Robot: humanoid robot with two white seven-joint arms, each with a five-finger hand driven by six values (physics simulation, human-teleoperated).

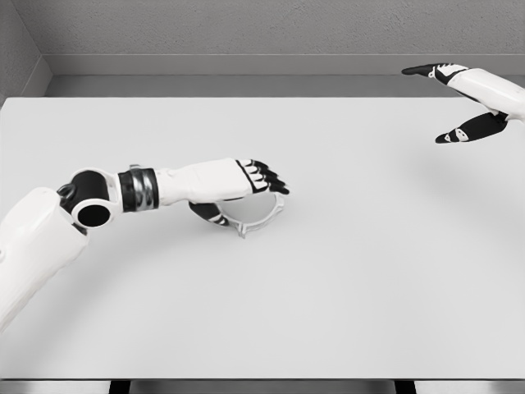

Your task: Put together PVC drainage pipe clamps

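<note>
Left hand curled around a white ring-shaped pipe clamp on the pale surface, right hand raised at far right, fingers spread, empty

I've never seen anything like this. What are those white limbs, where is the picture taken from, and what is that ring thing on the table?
This is a computer-simulated humanoid robot, seen from a camera on its own head. Its white left arm reaches in from the lower left; the left hand hangs over a thin white C-shaped plastic pipe clamp lying on the plain white table, thumb beside it, though a firm grasp isn't clear. The right hand hovers open at the upper right, holding nothing.
</note>
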